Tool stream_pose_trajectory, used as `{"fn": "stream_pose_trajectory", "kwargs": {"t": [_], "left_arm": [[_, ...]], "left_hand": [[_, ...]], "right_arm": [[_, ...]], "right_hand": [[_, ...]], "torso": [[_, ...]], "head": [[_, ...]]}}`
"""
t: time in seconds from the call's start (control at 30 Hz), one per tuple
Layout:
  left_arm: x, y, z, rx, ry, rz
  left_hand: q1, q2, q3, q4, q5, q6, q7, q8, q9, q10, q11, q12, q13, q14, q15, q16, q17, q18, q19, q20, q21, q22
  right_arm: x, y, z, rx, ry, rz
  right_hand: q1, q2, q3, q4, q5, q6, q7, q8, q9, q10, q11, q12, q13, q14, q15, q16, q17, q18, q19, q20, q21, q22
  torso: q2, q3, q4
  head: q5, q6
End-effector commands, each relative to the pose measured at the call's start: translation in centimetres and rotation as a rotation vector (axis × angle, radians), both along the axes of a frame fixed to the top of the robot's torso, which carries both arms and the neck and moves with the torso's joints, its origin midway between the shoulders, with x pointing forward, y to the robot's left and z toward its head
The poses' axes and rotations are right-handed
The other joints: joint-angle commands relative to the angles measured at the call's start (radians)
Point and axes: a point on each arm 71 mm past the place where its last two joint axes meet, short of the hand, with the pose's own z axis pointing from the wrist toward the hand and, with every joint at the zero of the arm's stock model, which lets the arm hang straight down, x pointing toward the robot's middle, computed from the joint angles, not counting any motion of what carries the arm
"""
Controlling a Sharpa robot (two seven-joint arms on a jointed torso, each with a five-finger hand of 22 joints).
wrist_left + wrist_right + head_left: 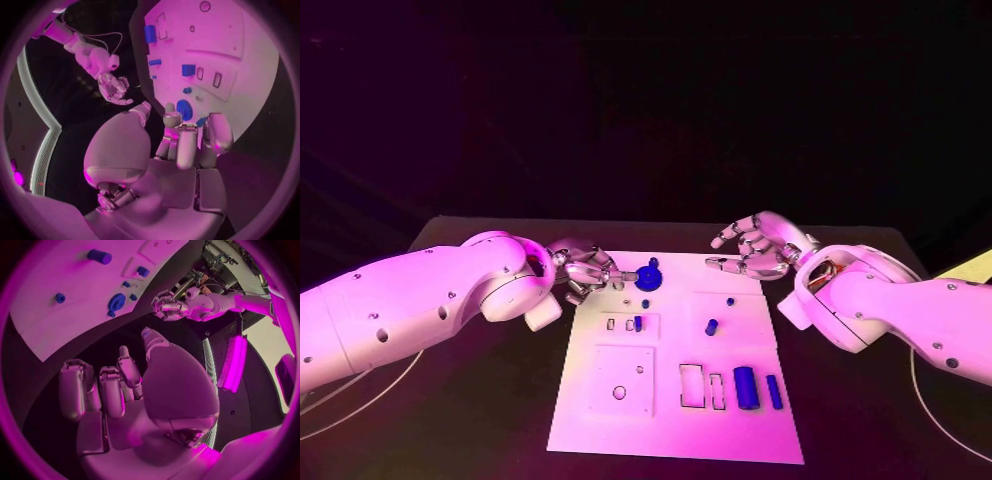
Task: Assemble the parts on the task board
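The flat white board (678, 400) lies mid-table on the matte black table (473, 420). A round blue knob (649, 277) stands at its 11 o'clock corner, just beside the left hand (583, 270), whose curled fingers reach toward it; whether they touch it cannot be told. Two blue blocks (746, 387) stand at 5 o'clock. The right hand (756, 247) hovers at 1 o'clock, fingers loosely spread, empty.

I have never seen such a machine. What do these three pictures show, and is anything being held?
It is a robot with two white arms at a black table. One picture looks down from its head; the other two come from cameras at its wrists. The white task board carries small blue parts, such as a round part at its far end. The left robot hand sits at the board's far left corner, the right robot hand beyond its far right corner. Both appear empty, fingers apart.
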Motion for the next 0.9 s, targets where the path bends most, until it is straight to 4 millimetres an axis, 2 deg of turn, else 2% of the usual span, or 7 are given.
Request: {"fn": "stream_pose_trajectory", "kwargs": {"t": [0.03, 0.23, 0.37, 0.53, 0.7, 0.83, 0.9], "left_arm": [[-0.1, -0.3, -0.9, 0.229, 0.065, -0.069], [0.7, -1.7, -1.0, 0.294, 0.058, -0.100], [1.2, -2.4, -1.0, 0.326, 0.051, -0.114], [1.6, -3.3, -1.3, 0.356, 0.044, -0.129], [1.7, -4.1, -1.5, 0.364, 0.048, -0.143], [1.8, -4.6, -1.7, 0.371, 0.055, -0.156], [1.8, -4.7, -1.8, 0.375, 0.059, -0.162]], "left_hand": [[-0.026, -0.006, -0.007, 0.000, 0.001, -0.003, -0.005, 0.011, 0.008, 0.000, -0.004, 0.007, 0.004, 0.053, -0.008, -0.002, 0.123, -0.011, 0.002, -0.006, 0.006, 0.004], [-0.058, -0.006, -0.030, 0.001, 0.001, -0.011, -0.006, 0.020, 0.020, -0.012, -0.004, 0.001, -0.005, 0.048, -0.009, -0.010, 0.112, -0.012, 0.001, -0.007, 0.008, 0.005], [-0.065, -0.003, -0.035, 0.001, 0.001, -0.012, -0.006, 0.023, 0.023, -0.011, -0.004, 0.003, -0.002, 0.048, -0.009, -0.010, 0.112, -0.012, 0.001, -0.007, 0.009, 0.007], [-0.068, 0.001, -0.037, 0.001, 0.001, -0.013, -0.006, 0.024, 0.024, -0.014, -0.005, 0.002, -0.005, 0.048, -0.009, -0.010, 0.113, -0.012, 0.002, -0.007, 0.009, 0.009], [-0.069, 0.005, -0.038, 0.000, 0.001, -0.012, -0.007, 0.026, 0.026, -0.011, -0.005, 0.004, -0.001, 0.050, -0.009, -0.007, 0.117, -0.013, 0.003, -0.007, 0.010, 0.012], [-0.069, 0.006, -0.038, 0.000, 0.001, -0.012, -0.007, 0.026, 0.026, -0.014, -0.005, 0.002, -0.005, 0.050, -0.009, -0.007, 0.118, -0.013, 0.003, -0.007, 0.010, 0.012], [-0.069, 0.006, -0.038, 0.000, 0.002, -0.012, -0.007, 0.026, 0.027, -0.018, -0.005, -0.002, -0.011, 0.051, -0.009, -0.006, 0.119, -0.013, 0.005, -0.007, 0.011, 0.014]], "right_arm": [[0.5, -0.5, -0.2, 0.049, 0.049, -0.009], [1.1, -1.3, -0.3, 0.045, 0.065, -0.044], [1.3, -1.4, -0.4, 0.041, 0.073, -0.056], [1.5, -1.6, -0.5, 0.033, 0.078, -0.069], [1.6, -1.7, -0.5, 0.027, 0.081, -0.077], [1.7, -1.7, -0.6, 0.024, 0.086, -0.082], [1.7, -1.7, -0.6, 0.023, 0.089, -0.083]], "right_hand": [[-0.006, 0.008, 0.004, 0.000, 0.004, 0.001, -0.004, 0.002, 0.001, 0.000, -0.006, -0.001, -0.003, 0.088, -0.009, -0.004, 0.205, 0.007, -0.001, -0.006, 0.000, 0.178], [-0.006, 0.008, 0.004, 0.000, 0.006, 0.000, -0.004, 0.002, 0.001, -0.003, -0.006, -0.004, -0.006, 0.088, -0.009, -0.005, 0.202, 0.008, -0.002, -0.006, -0.002, 0.176], [-0.006, 0.009, 0.005, 0.000, 0.011, -0.002, -0.004, 0.003, 0.001, -0.009, -0.006, -0.010, -0.011, 0.087, -0.009, -0.007, 0.199, 0.009, -0.005, -0.006, -0.007, 0.175], [-0.004, 0.013, 0.008, 0.000, 0.015, -0.005, -0.004, 0.003, 0.000, -0.008, -0.006, -0.009, -0.010, 0.087, -0.009, -0.008, 0.198, 0.009, -0.005, -0.007, -0.009, 0.174], [-0.004, 0.014, 0.009, 0.000, 0.016, -0.006, -0.004, 0.004, 0.000, -0.008, -0.006, -0.009, -0.010, 0.087, -0.009, -0.007, 0.199, 0.009, -0.005, -0.007, -0.009, 0.174], [-0.004, 0.017, 0.010, 0.001, 0.017, -0.006, -0.003, 0.005, 0.000, -0.009, -0.006, -0.010, -0.012, 0.086, -0.009, -0.008, 0.197, 0.010, -0.008, -0.007, -0.014, 0.172], [-0.005, 0.018, 0.010, 0.001, 0.017, -0.007, -0.003, 0.005, 0.000, -0.010, -0.005, -0.011, -0.012, 0.086, -0.009, -0.008, 0.197, 0.011, -0.008, -0.007, -0.014, 0.172]], "torso": [[-0.007, 0.0026, 0.0015], [-0.010, 0.0035, 0.0053], [-0.009, 0.0056, 0.0037], [-0.010, 0.0042, 0.0058], [-0.008, 0.0049, 0.0028], [-0.010, 0.0039, 0.0040], [-0.009, 0.0044, 0.0023]], "head": [[0.000, -0.006], [0.006, -0.016], [0.011, -0.018], [0.012, -0.018], [0.019, -0.020], [0.018, -0.028], [0.018, -0.030]]}}
